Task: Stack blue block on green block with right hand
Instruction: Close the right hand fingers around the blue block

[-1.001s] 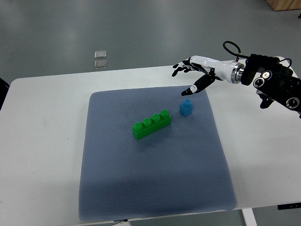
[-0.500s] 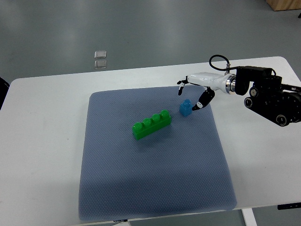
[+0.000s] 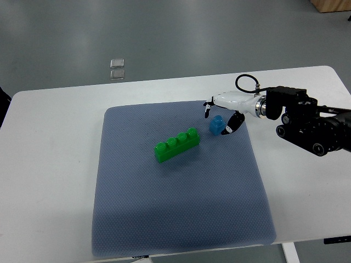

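Now right hand (image 3: 222,113) straddles the blue block (image 3: 216,125) at the mat's (image 3: 181,219) far right; thumb just right of it, other fingers (image 3: 208,107) behind, spread, not yet clamped, holding nothing. Block sits on the mat, just right of the green block (image 3: 176,144). Risk, as I judge it: uneven closing could tip or skid the small block toward the green one, spoiling the pinch.

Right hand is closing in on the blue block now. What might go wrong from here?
1. The right hand straddles the blue block, thumb on one side and fingers on the other; an uneven close may tip or push it instead of gripping.
2. The green block lies close by on the mat; a shoved blue block might knock it askew before stacking.
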### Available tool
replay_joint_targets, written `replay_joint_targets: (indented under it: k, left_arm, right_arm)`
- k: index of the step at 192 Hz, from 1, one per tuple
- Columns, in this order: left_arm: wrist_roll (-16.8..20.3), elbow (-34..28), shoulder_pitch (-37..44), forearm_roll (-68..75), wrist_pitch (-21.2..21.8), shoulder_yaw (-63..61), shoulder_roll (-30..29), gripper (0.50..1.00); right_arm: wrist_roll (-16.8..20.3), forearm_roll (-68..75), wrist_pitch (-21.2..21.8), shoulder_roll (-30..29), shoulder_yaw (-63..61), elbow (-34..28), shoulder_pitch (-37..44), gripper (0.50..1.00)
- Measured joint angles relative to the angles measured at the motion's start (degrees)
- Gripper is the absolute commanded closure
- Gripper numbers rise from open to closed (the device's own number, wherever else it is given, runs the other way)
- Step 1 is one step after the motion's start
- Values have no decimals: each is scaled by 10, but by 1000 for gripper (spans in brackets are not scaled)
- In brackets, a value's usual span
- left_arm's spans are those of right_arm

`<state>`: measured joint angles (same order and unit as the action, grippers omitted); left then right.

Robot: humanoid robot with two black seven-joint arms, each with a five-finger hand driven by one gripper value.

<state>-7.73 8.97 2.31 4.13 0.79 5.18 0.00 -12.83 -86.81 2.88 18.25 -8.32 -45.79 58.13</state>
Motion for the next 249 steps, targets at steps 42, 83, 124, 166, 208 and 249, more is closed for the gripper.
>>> replay_joint_targets:
  k: [42, 83, 124, 166, 208, 249]
  left_arm:
    - [0, 0, 0, 0, 0, 0, 0, 500]
    - [0, 0, 0, 0, 0, 0, 0, 500]
    - [0, 0, 0, 0, 0, 0, 0, 500]
    - [0, 0, 0, 0, 0, 0, 0, 500]
    - [0, 0, 0, 0, 0, 0, 0, 500]
    - [0, 0, 0, 0, 0, 0, 0, 500]
  right_arm:
    - [0, -9, -11, 3, 7, 0, 1, 675]
    - [0, -12, -11, 5, 7, 0, 2, 697]
    - [-1, -19, -11, 6, 8, 0, 2, 705]
    - [-1, -20, -8, 6, 9, 0, 1, 742]
    - [-2, -23, -8, 6, 21, -1, 2, 797]
    - [-2, -24, -8, 6, 22, -2, 4, 824]
